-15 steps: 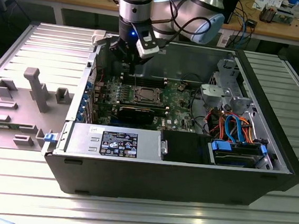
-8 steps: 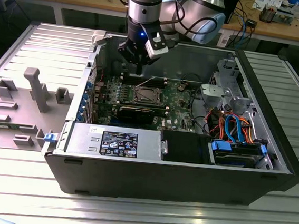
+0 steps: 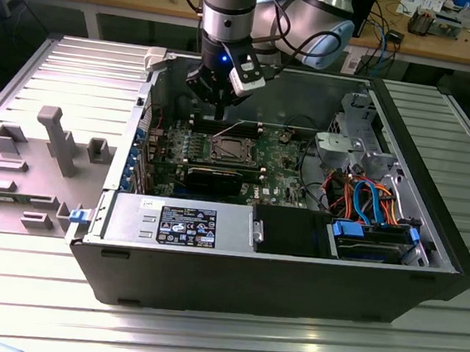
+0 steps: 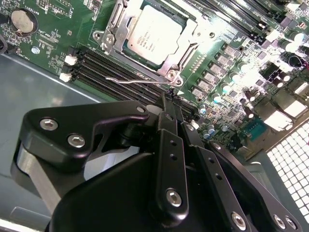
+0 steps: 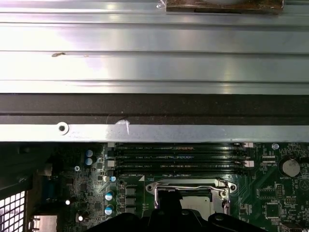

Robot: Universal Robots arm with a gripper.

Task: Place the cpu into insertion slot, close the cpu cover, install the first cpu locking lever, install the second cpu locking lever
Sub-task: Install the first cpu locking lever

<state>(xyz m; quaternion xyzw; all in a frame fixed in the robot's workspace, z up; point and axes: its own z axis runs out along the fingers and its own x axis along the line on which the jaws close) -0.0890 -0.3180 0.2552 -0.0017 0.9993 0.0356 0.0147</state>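
Going from the exterior view's left to its right, you have:

- Bench (image 3: 54, 67): ribbed metal top, carrying grey fixture blocks (image 3: 55, 138) at the far left.
- Case (image 3: 291, 289): open black computer case, lying on its side just right of the blocks.
- Power supply (image 3: 180, 222): silver box with a dark label, along the near wall of the case.
- Board (image 3: 289, 177): green circuit board on the case floor.
- Gripper (image 3: 219, 112): hangs from the arm over the board, just above and behind the slot. In the second wrist view your gripper (image 4: 170, 104) has its black fingers (image 4: 166, 121) drawn together, tips meeting, with nothing between them. The tips sit right at a thin wire lever (image 4: 140, 79) that lies beside the socket; whether they touch it, you cannot tell.
- Slot (image 3: 229, 149): square socket near the board's middle, with memory slots (image 4: 104, 65) just beside it.
- Cpu (image 4: 153, 33): silver-grey chip, seated in the slot.
- Cover (image 4: 193, 46): silver frame lying down flat around the cpu; in the first wrist view the cover (image 5: 186, 184) rims the chip next to the memory slots.
- Drive bay (image 3: 374, 239): blue-trimmed bay with orange and blue cables (image 3: 366, 197), at the right end of the case.
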